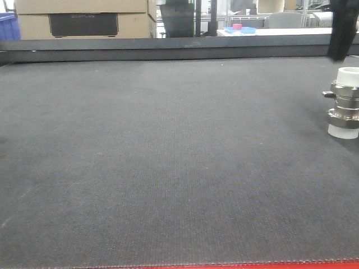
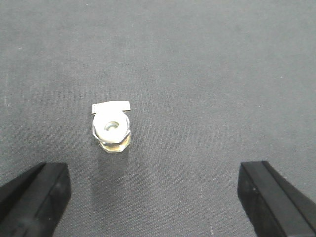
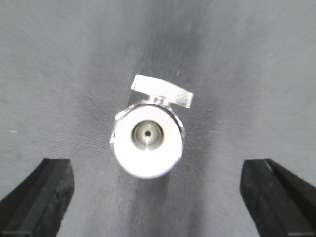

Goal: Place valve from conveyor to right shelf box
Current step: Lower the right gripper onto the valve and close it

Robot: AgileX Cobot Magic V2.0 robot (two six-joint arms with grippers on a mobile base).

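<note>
The valve (image 1: 344, 102) stands upright on the dark grey conveyor belt (image 1: 168, 157) at the far right, with a white cap on top and another at the bottom. In the right wrist view the valve (image 3: 147, 139) is seen from above, close and blurred, its side stub pointing away. My right gripper (image 3: 155, 197) is open above it, with the valve just ahead of the gap between the fingers. In the left wrist view a valve (image 2: 111, 128) looks smaller, ahead and left of my open, empty left gripper (image 2: 154, 197). The right shelf is out of view.
A black rail (image 1: 168, 49) runs along the belt's far edge, with cardboard boxes (image 1: 84, 19) behind it. A dark arm part (image 1: 341, 28) hangs at the upper right above the valve. The red frame edge (image 1: 252, 265) shows at the bottom.
</note>
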